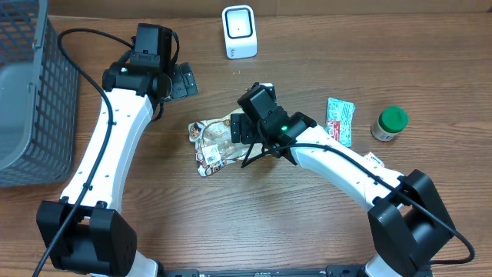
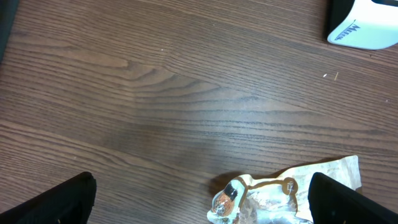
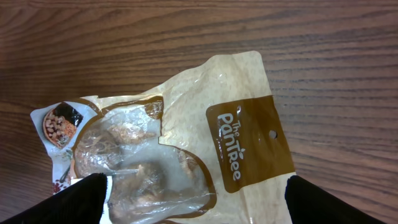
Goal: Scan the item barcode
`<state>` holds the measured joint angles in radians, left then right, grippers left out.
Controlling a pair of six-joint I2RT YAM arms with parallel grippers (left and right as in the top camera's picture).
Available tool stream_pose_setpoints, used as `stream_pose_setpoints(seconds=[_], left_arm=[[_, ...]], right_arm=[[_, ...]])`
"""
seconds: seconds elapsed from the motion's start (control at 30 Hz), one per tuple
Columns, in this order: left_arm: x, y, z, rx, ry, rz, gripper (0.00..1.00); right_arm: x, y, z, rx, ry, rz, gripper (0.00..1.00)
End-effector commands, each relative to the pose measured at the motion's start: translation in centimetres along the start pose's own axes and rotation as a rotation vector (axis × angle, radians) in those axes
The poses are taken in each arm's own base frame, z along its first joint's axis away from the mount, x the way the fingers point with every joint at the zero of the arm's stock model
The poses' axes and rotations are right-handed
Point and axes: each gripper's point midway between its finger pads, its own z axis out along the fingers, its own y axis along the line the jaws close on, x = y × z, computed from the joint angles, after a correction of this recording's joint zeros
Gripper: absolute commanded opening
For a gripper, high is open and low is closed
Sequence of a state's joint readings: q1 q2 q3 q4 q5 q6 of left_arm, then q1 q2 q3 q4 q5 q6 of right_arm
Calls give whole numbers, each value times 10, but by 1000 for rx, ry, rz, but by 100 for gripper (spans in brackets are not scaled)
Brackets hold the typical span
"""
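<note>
Tan-and-clear plastic snack pouch lies lengthwise left-right directly under my open right gripper; my open left gripper is farther.

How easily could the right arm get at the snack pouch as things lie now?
Probably yes, quite easily. The right fingers are open and spread wide just above the snack pouch, which lies flat on the table. Nothing appears to lie between them and the pouch.
</note>
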<state>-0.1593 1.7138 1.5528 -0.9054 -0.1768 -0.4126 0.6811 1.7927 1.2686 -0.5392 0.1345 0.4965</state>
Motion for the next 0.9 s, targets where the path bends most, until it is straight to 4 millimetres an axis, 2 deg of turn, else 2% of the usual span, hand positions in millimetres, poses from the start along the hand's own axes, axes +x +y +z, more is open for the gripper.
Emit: stream_pose_setpoints(seconds=[0.0, 0.07, 0.13, 0.2, 0.23, 0.27, 0.3, 0.33, 0.4, 0.43, 0.47, 0.63, 0.73, 0.87], left_arm=[[-6, 0, -3, 0, -17, -11, 100], [2, -5, -4, 34, 19, -7, 100], [31, -13, -6, 98, 151, 2, 100], [38, -14, -2, 105, 178, -3, 100], [47, -13, 1, 95, 205, 2, 93], [53, -12, 3, 87, 225, 5, 74], [62, -10, 8, 78, 250, 9, 63], [69, -8, 12, 69, 271, 7, 58], [86, -4, 23, 48, 312, -10, 61], [104, -1, 34, 37, 350, -27, 70], [113, 0, 39, 38, 370, -27, 71], [154, 4, 68, 66, 418, -18, 73], [164, -4, 76, 129, 426, -15, 73], [166, -16, 80, 203, 416, -18, 74]], right_arm=[[-1, -5, 3, 22, -13, 0, 96], [-1, -5, 3, 22, -12, -1, 99], [-1, -6, 3, 22, -11, -1, 100], [0, -6, 3, 24, -8, -2, 100], [0, -6, 3, 25, -7, -3, 100], [0, -6, 3, 25, -7, -5, 100], [0, -6, 3, 25, -7, -5, 100], [0, -6, 3, 25, -7, -5, 100], [0, -6, 3, 25, -7, -5, 100], [0, -6, 3, 25, -7, -5, 100], [0, -6, 3, 25, -7, -5, 100], [0, -6, 3, 25, -7, -5, 100], [0, -6, 3, 25, -7, -5, 100], [0, -6, 5, 27, -5, -6, 100]])
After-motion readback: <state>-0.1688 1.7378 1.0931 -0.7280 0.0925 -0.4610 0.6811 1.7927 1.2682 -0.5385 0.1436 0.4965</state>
